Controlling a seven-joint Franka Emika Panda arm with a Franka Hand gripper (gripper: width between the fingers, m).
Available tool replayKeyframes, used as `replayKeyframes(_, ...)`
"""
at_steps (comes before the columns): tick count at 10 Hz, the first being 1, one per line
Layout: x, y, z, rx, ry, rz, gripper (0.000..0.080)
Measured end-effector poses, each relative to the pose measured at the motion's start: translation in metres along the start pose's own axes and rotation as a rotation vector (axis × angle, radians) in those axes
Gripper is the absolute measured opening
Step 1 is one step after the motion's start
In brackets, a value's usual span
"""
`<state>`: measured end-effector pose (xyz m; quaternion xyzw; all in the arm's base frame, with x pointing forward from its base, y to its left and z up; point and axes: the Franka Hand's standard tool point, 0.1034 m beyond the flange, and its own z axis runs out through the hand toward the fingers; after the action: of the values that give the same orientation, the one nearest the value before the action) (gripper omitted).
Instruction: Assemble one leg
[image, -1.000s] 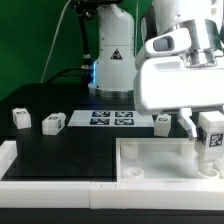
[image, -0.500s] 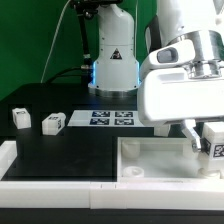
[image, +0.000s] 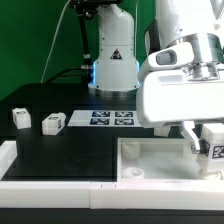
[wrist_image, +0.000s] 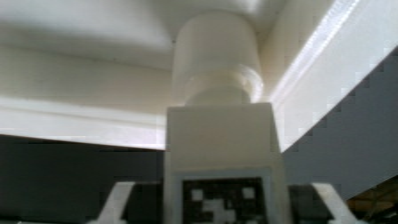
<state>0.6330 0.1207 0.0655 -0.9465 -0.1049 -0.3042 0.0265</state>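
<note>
Leg (image: 213, 141) (wrist_image: 222, 150) number one is clamped tight in the gripper (image: 209, 146), low over the near corner of the single white tray part (image: 150, 165), at the exterior view's right. One marker board (image: 110, 118) lies beyond on the black table (image: 85, 150). Left of it, a second leg (image: 53, 122) and a third leg (image: 20, 117) stand loose, near each other.

Checking in from the remote desk: I'm seeing the big white tray-like part (image: 160, 165) sitting right under the gripper (image: 208, 138), with a round corner socket (image: 133, 172) facing up. The marker board (image: 111, 118) is lying flat on the black table (image: 70, 150), behind the gripper and off toward the exterior view's left. A green backdrop (image: 30, 50) is hanging well behind all of it.
</note>
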Motion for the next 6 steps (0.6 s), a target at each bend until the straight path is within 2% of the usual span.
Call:
replayKeyframes(1,-0.0006,0.0000,0.0003,0.000,-0.003,0.000,0.0288)
replayKeyframes(2,-0.0029,-0.0004,0.0013,0.002,-0.014,0.000,0.0357)
replayKeyframes(3,-0.0030,-0.0004,0.0013,0.002,-0.014,0.000,0.0492)
replayKeyframes(4,-0.0032,-0.0004,0.0015,0.002,-0.014,0.000,0.0492)
replayKeyframes(5,-0.0035,-0.0005,0.0016,0.003,-0.014,0.000,0.0616)
replayKeyframes(6,-0.0036,-0.0004,0.0017,0.003,-0.015,0.000,0.0640)
